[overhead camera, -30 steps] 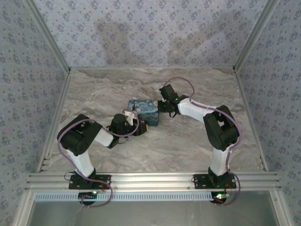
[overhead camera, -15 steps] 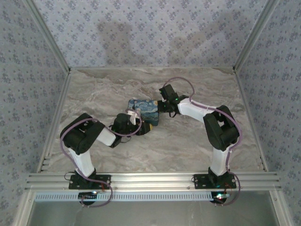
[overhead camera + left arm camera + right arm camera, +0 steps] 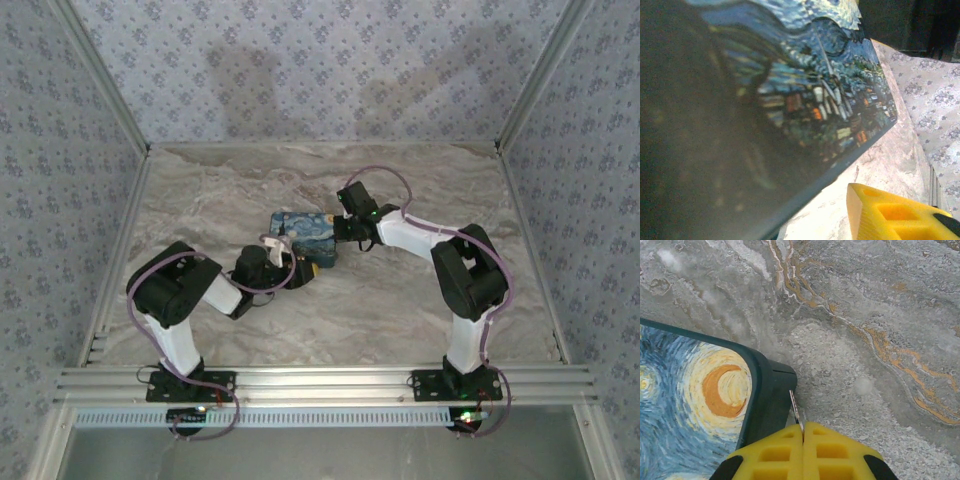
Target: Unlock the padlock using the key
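Between the pressed-together yellow fingertips of the right hand (image 3: 803, 431) a thin silvery blade pokes out. I take it to be the key (image 3: 795, 407). Its tip lies just beside the rounded dark corner of the box (image 3: 690, 385). The key looks flat, stiff, light and smooth, so it may twist or slide in a pinch. A hold on its broad head, with only the blade left free, seems best.

On the box's left near side sits the left hand (image 3: 295, 268). One ribbed yellow finger (image 3: 890, 215) lies close under the box's painted face, and whether this hand is spread or gripping I cannot tell.

Where the padlock sits I cannot tell. My guess is on the box's near side, between the two hands. Being tiny, hard and hung on a thin shackle, it would likely swing away from a push, so its body should be steadied while the key goes in.

The box is rigid and glossy, with blue-and-yellow swirls on top and dark walls. The counter (image 3: 880, 315) is matte, grainy grey stone with orange veins.
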`<state>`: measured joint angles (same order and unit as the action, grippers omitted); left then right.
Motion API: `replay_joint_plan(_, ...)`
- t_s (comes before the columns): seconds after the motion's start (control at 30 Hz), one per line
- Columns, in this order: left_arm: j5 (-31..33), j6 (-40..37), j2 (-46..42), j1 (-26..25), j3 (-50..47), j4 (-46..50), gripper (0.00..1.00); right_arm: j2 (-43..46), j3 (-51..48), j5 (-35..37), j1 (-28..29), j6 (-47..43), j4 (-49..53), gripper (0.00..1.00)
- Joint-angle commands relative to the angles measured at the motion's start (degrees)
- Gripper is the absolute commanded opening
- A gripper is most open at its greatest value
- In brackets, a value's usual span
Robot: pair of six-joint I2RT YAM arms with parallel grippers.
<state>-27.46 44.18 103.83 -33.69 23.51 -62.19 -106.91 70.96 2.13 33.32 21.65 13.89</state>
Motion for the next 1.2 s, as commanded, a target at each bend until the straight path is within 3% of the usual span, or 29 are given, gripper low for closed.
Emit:
replay_joint_plan(0.0, 0.5, 0.0, -0.8, 0.6, -1.2, 2.5, 0.43, 0.7, -0.7, -0.8, 0.5, 1.1, 0.1, 0.0)
replay_joint_plan(0.17, 0.6, -0.1, -0.5, 0.7, -0.9, 2.6, 0.38, 0.7, -0.8, -0.8, 0.5, 1.1, 0.0, 0.0)
replay_joint_plan(0.33, 1.1, 0.7, 0.1, 0.6, -0.8, 1.0, 0.48, 0.8, -1.3, -1.4, 0.9, 1.7, -0.7, 0.0)
replay_joint_plan(0.53, 0.8, 1.0, 0.5, 0.2, -0.6, -0.2, 0.52, 1.3, -2.1, -2.5, 2.4, 3.4, -2.4, 0.0)
replay_joint_plan(1.17, 3.1, 1.0, 1.5, -1.2, -1.3, -1.6, 0.55, 2.1, -5.2, -3.8, 3.5, 4.9, -3.9, 0.0)
